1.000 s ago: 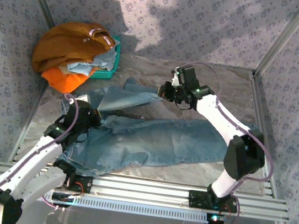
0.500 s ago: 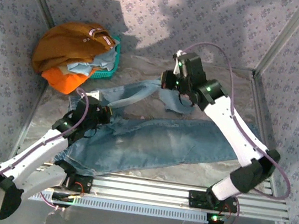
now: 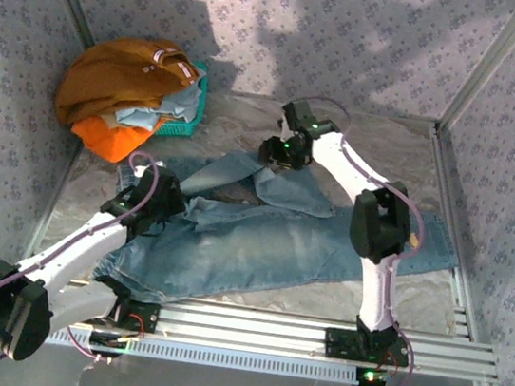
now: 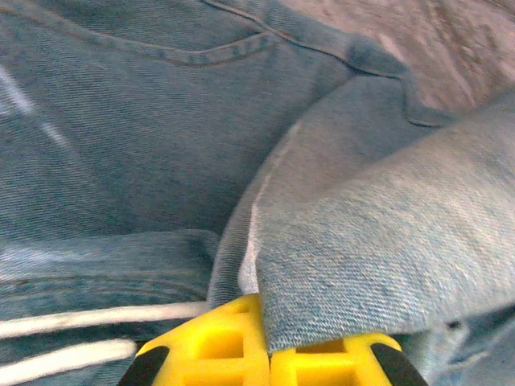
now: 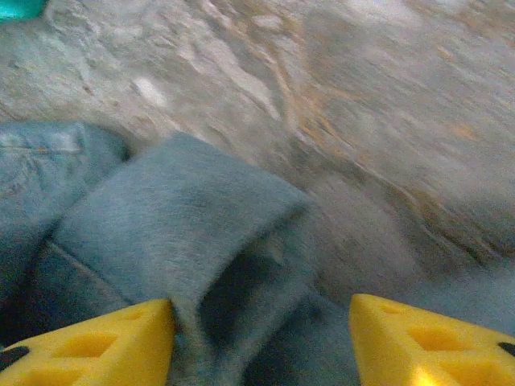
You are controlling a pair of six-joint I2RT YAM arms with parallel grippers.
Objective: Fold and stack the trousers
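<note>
The trousers [image 3: 270, 243] are faded blue jeans spread across the middle of the table, with one leg doubled back toward the far left. My left gripper [image 3: 156, 200] sits at their left end. In the left wrist view its yellow fingers [image 4: 201, 354] are pressed together, and my left gripper [image 4: 269, 354] is shut on a fold of the denim [image 4: 378, 241]. My right gripper [image 3: 277, 153] hovers over the folded leg end. In the right wrist view my right gripper [image 5: 261, 346] stands open, with the rolled cuff [image 5: 177, 217] lying loose between the fingers.
A teal basket [image 3: 189, 118] at the back left holds a mustard-brown garment [image 3: 115, 77] and an orange cloth [image 3: 111, 139]. Patterned walls and metal posts [image 3: 476, 70] enclose the table [image 3: 390, 140]. An aluminium rail [image 3: 267, 329] runs along the near edge.
My right gripper lowered the leg end, then opened and let it go. The left gripper stayed shut on the denim and shifted slightly.
</note>
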